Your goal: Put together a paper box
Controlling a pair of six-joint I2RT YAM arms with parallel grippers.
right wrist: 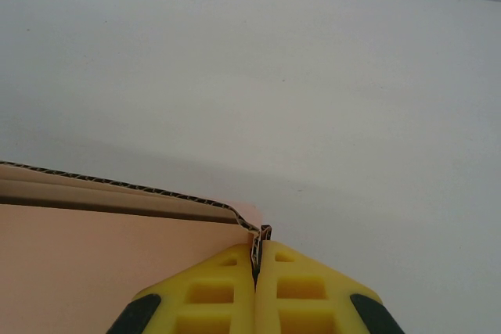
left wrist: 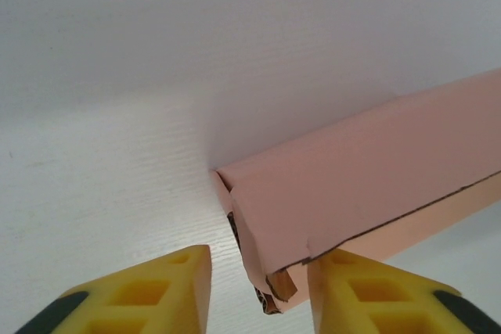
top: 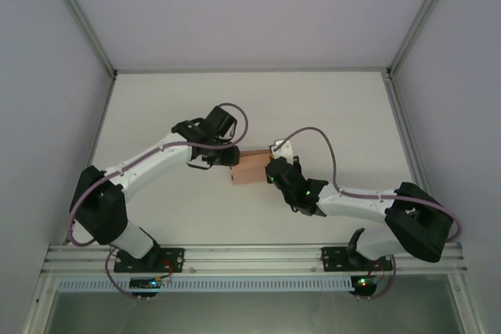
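**White surface (top: 235, 107) carrying a salmon-pink corrugated-card paper box (top: 249, 168), pinched at one edge**

Near the surface's middle, the paper box is being gripped by the right pincer (right wrist: 257, 249), its yellow fingers (right wrist: 219, 291) pressing together on a thin card edge. The left pincer (left wrist: 260, 260) is sitting open, fingers spread either side of the box's end corner.

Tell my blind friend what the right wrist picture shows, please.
The right tool pinches the corrugated edge of the salmon-pink paper box between its yellow fingers. A plain white table stretches behind.
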